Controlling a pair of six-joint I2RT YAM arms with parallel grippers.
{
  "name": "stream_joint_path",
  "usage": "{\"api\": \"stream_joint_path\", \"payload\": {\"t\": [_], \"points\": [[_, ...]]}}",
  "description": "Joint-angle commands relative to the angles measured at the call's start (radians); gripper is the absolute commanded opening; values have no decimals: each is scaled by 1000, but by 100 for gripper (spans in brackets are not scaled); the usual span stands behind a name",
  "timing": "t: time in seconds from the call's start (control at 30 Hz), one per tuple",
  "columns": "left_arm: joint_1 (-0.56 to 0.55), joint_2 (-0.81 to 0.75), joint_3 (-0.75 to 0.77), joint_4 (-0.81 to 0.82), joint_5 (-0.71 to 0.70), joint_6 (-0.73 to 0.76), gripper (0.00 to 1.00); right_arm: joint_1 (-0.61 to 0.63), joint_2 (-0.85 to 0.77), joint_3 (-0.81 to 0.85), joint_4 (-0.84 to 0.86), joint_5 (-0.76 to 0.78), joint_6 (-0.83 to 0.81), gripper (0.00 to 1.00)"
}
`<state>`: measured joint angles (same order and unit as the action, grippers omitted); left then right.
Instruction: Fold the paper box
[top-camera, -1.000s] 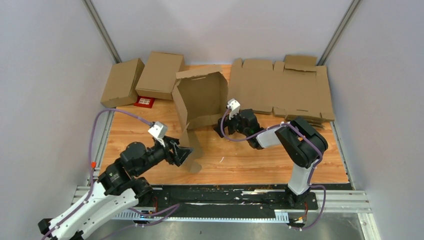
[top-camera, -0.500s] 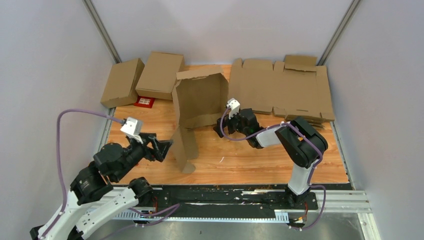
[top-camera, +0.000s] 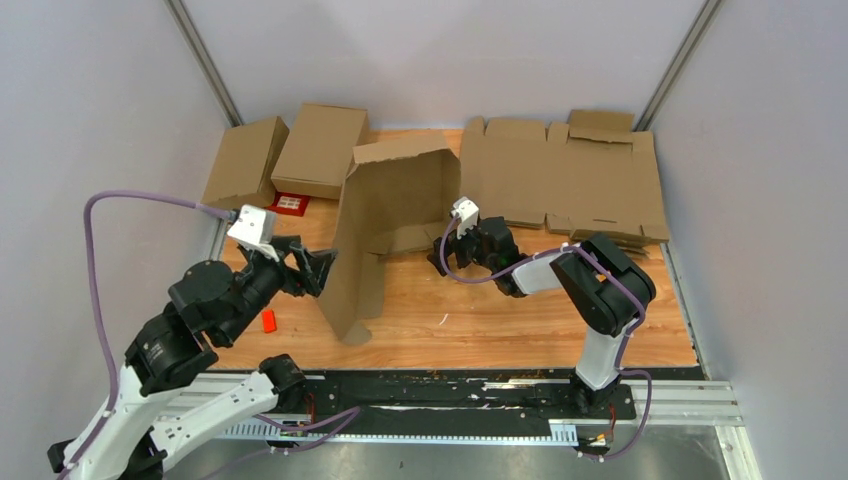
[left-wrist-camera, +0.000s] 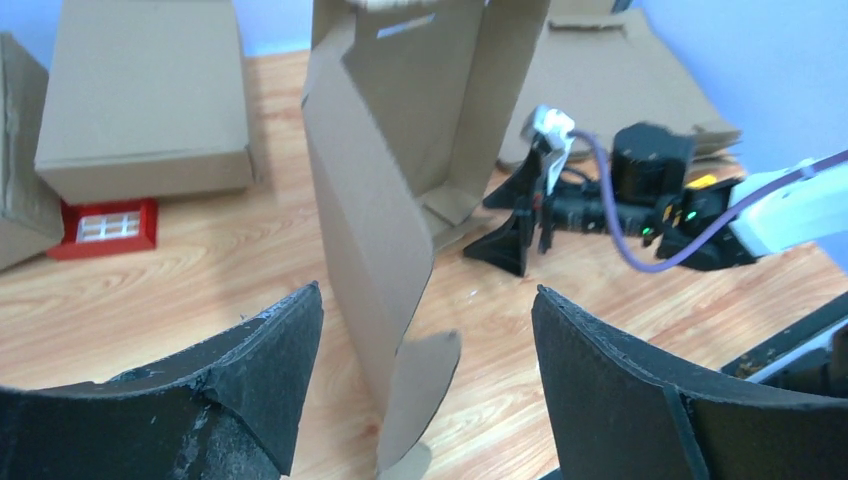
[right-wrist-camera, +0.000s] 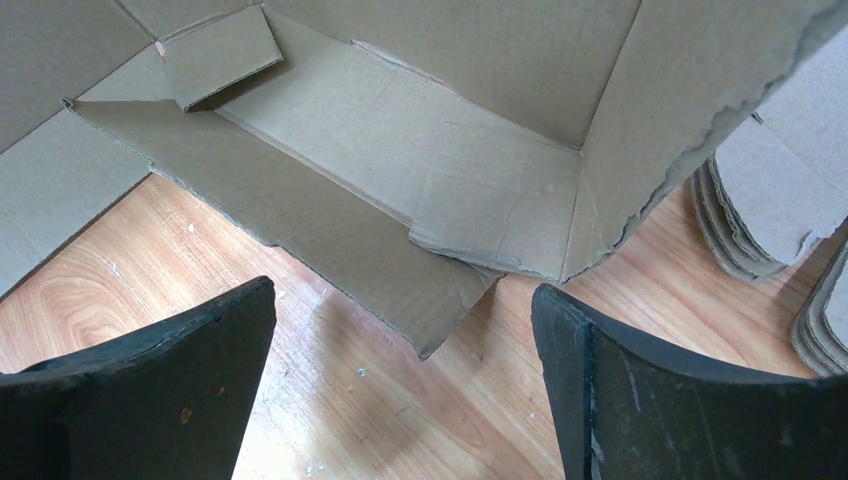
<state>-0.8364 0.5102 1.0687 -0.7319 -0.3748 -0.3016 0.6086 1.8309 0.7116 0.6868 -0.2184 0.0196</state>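
Standing half-formed just behind the middle of the worktop (top-camera: 520, 310), the single paper box (top-camera: 395, 205) is plain brown corrugated cardboard with no print. Its back and side walls are upright and its open side faces the near edge. One tall side panel (top-camera: 350, 285) runs out from it toward the near left and ends in a rounded tab low down. In the left wrist view a narrow slot (left-wrist-camera: 405, 25) shows in the top flap. In the right wrist view the bottom flaps (right-wrist-camera: 400, 200) lie loosely over each other, with creased, slightly ragged edges, and one reaches out onto the wood.

Two arms work here. The left pincer (top-camera: 318, 270) is spread wide and holds nothing. It sits just beside the outer face of the tall panel, and whether it touches the panel cannot be told. The right pincer (top-camera: 445, 258) is also spread wide and empty, low on the worktop just in front of the box's right corner.

Two closed brown cartons (top-camera: 245, 165) (top-camera: 320, 150) sit at the far left corner. One small red card (top-camera: 290, 204) lies flat just in front of them. One thick sheaf of notched flat sheets (top-camera: 565, 180) fills the far right corner. One small orange-red object (top-camera: 268, 321) lies near the left edge. The worktop is wood-grained and smooth.
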Motion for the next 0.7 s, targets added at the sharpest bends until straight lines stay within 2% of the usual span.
{"api": "stream_joint_path", "payload": {"t": [0.0, 0.17, 0.33, 0.37, 0.5, 0.57, 0.67], "points": [[2, 66, 133, 56, 50, 51, 86, 8, -36, 20, 17, -8, -15, 100], [2, 258, 348, -76, -80, 110, 93, 9, -44, 19, 9, 5, -15, 100], [24, 476, 568, -111, -171, 200, 98, 7, -51, 14, 4, 18, -51, 100], [63, 519, 618, -127, -148, 210, 98, 7, -51, 15, 2, 18, -53, 100], [355, 707, 771, -144, 185, 166, 96, 8, -59, 14, 2, 11, -52, 100], [437, 801, 841, -142, 305, 136, 94, 8, -62, 14, -1, 11, -50, 100], [503, 957, 951, -149, 408, 87, 89, 8, -73, 10, -7, 14, -49, 100]]}}
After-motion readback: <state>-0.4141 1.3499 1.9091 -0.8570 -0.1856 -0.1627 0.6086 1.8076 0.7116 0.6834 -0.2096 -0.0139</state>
